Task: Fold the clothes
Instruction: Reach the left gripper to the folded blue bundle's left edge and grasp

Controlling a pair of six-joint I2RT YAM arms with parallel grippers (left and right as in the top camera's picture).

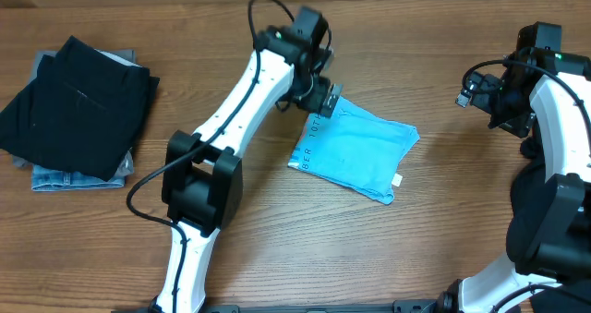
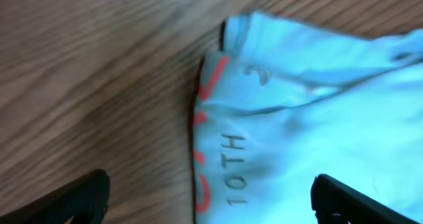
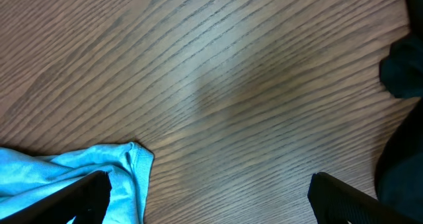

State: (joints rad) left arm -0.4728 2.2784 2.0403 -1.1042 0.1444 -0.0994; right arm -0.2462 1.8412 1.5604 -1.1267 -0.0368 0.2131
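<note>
The clothes here are a light blue T-shirt [image 1: 355,151], folded into a rough rectangle at the table's middle. My left gripper [image 1: 325,99] hovers over its upper left corner. In the left wrist view the jaws [image 2: 211,207] are open and straddle the shirt's edge [image 2: 310,118], where "10TH" and red lettering show; nothing is held. My right gripper [image 1: 476,90] hangs open to the shirt's right, above bare wood. In the right wrist view its left finger [image 3: 82,197] lies over a corner of the blue cloth [image 3: 99,161], and the open jaws [image 3: 208,201] hold nothing.
A stack of folded dark garments [image 1: 78,110] lies on blue jeans [image 1: 74,176] at the far left of the wooden table [image 1: 434,221]. A dark shape [image 3: 403,72] shows at the right edge of the right wrist view.
</note>
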